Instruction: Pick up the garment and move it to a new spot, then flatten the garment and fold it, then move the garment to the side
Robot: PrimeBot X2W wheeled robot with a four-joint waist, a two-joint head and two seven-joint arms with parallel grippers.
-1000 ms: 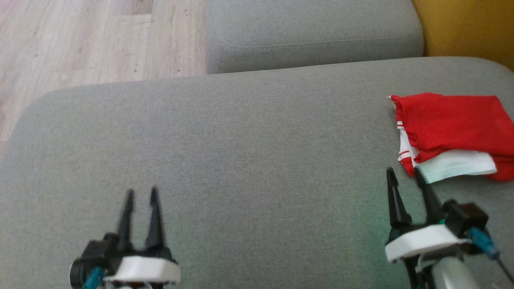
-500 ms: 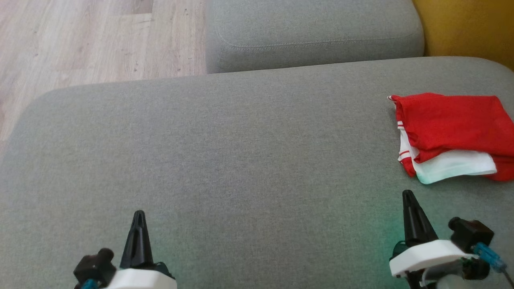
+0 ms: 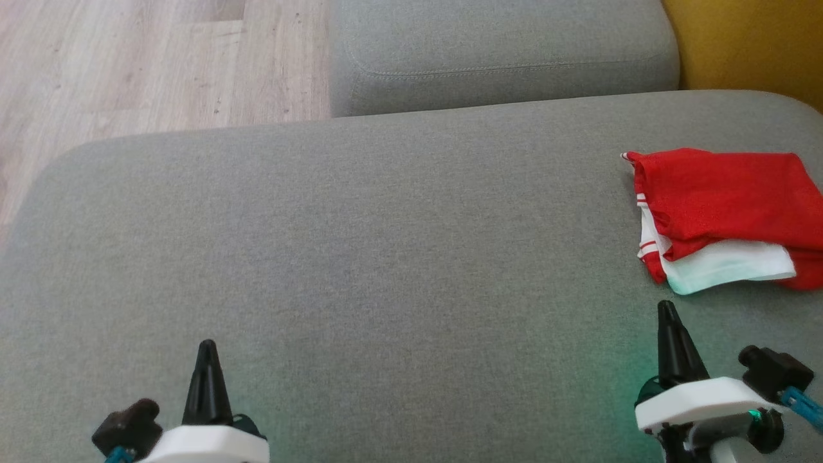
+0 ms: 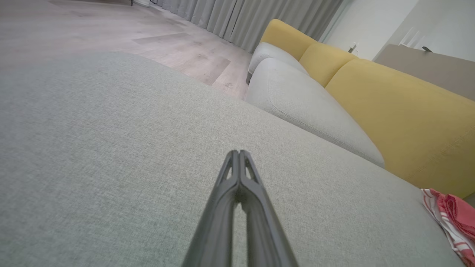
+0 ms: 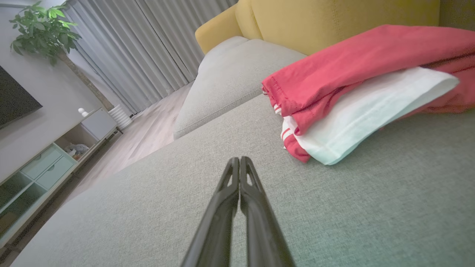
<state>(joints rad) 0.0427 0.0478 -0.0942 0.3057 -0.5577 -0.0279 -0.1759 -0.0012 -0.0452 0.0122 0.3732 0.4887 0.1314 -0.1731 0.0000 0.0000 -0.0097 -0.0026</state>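
Note:
The garment (image 3: 726, 206) is red with a white panel and red-white striped trim, lying folded at the right side of the grey sofa seat (image 3: 386, 257). It also appears in the right wrist view as the garment (image 5: 363, 85), and at the far right edge of the left wrist view as the garment (image 4: 451, 218). My right gripper (image 3: 667, 307) is shut and empty, a short way in front of the garment's near corner, not touching it. My left gripper (image 3: 207, 346) is shut and empty at the lower left, over bare cushion. Both wrist views show the fingertips (image 4: 238, 152) (image 5: 239, 159) pressed together.
A second grey cushion (image 3: 501, 51) lies beyond the seat, with a yellow backrest (image 3: 752, 45) at the far right. Wooden floor (image 3: 128, 64) lies past the seat's left and far edges. A TV cabinet (image 5: 55, 152), plant and curtains stand further off.
Both grippers have closed from open and drawn back toward the bottom of the head view. The right gripper has moved away from the garment's near corner. The garment has not moved.

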